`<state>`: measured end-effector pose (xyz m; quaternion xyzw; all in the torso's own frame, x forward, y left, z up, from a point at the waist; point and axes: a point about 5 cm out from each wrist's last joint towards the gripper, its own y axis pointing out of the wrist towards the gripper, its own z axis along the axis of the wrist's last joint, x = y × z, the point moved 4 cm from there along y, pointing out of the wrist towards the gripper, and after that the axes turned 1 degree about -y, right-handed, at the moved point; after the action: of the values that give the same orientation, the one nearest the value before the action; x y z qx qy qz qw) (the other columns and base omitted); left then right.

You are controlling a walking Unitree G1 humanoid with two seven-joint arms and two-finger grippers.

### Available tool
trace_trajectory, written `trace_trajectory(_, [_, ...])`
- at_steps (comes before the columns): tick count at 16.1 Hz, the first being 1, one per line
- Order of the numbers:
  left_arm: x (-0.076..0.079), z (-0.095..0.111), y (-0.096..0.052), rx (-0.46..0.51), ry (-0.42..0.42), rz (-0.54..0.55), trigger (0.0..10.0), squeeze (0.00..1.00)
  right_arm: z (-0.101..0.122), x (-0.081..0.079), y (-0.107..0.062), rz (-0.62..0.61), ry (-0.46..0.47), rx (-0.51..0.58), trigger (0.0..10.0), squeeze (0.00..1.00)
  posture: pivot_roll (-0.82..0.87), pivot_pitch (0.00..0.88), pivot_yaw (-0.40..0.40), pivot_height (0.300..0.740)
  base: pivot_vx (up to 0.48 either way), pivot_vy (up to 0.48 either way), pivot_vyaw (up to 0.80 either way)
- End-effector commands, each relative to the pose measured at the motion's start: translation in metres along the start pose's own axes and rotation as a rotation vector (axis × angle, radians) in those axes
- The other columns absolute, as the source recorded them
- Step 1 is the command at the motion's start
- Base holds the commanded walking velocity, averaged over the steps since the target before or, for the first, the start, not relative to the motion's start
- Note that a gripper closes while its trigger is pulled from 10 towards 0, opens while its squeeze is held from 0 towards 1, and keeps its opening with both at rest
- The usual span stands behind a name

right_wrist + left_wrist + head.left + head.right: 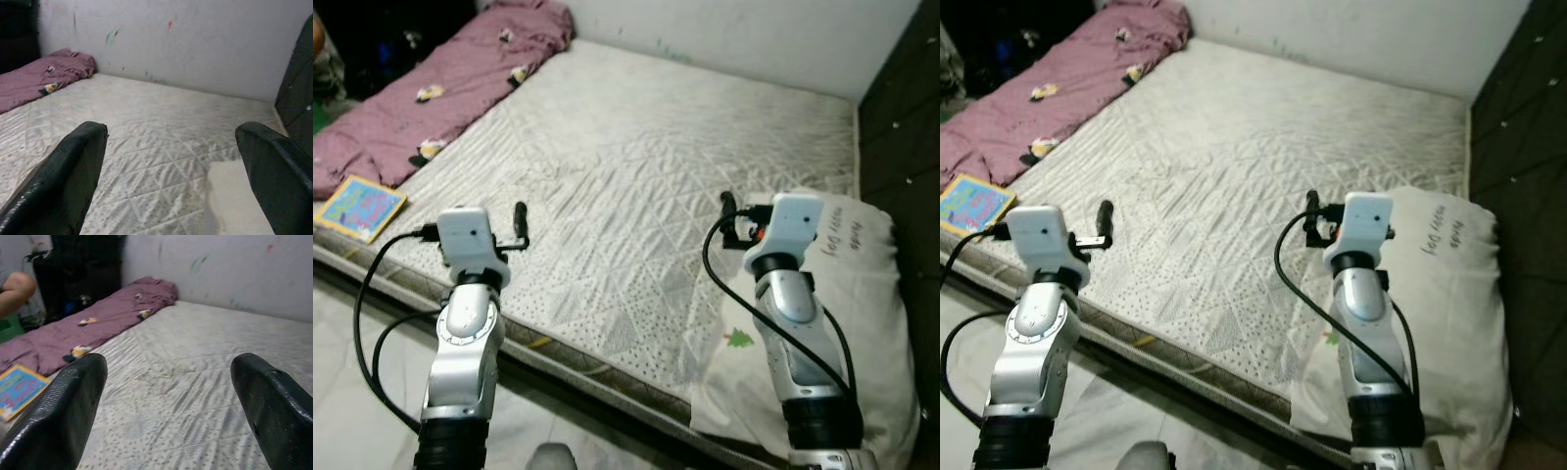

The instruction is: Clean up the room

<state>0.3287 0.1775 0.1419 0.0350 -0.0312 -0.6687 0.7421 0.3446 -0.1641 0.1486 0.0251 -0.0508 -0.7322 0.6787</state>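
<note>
— Mattress [636, 186] bare, with a purple blanket [431, 88] along its left edge, a colourful book [357, 208] at the near left corner, a white pillow [862, 294] on the right

— Grippers?

— Left gripper [166, 401] and right gripper [171, 171] hover over the near edge, fingers spread wide, holding nothing

Both end effectors raised over mattress [1263, 147]; purple blanket [1048, 88] far-left, pillow [1449, 294] right.
</note>
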Motion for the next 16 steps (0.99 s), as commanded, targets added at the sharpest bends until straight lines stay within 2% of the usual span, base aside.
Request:
trace_trajectory(1, [0.003, 0.005, 0.0, 0.008, -0.006, -0.032, 10.0, 0.0, -0.004, 0.009, -0.003, -0.04, -0.002, -0.028, 10.0, 0.0, 0.01, 0.0, 0.009, 0.74, 0.0, 0.0, 0.0])
trace_trajectory(2, [0.004, 0.005, -0.001, 0.003, -0.013, -0.043, 10.0, 0.0, -0.007, 0.012, -0.005, -0.054, 0.0, -0.05, 10.0, 0.0, 0.0, 0.0, 0.01, 0.74, 0.0, 0.0, 0.0])
trace_trajectory(7, [0.001, 0.002, 0.002, -0.019, -0.038, -0.044, 10.0, 0.0, -0.012, 0.013, -0.013, -0.045, -0.01, -0.068, 10.0, 0.0, -0.01, 0.0, 0.002, 0.74, 0.0, 0.0, -0.8])
trace_trajectory(12, [-0.001, -0.005, -0.004, -0.051, -0.027, -0.052, 10.0, 0.0, -0.015, 0.016, -0.015, -0.058, -0.018, -0.085, 10.0, 0.0, -0.01, 0.0, 0.016, 0.74, 0.0, 0.0, -0.8])
trace_trajectory(14, [0.0, -0.006, -0.009, -0.058, -0.027, -0.057, 10.0, 0.0, -0.022, 0.018, -0.02, -0.076, 0.007, -0.112, 10.0, 0.0, 0.01, 0.0, 0.008, 0.74, 0.0, 0.0, -0.8])
trace_trajectory(16, [-0.004, -0.008, -0.013, -0.063, -0.026, -0.052, 10.0, 0.0, -0.028, 0.013, -0.024, -0.064, 0.034, -0.146, 10.0, 0.0, 0.03, 0.0, -0.024, 0.74, 0.0, 0.0, 0.0])
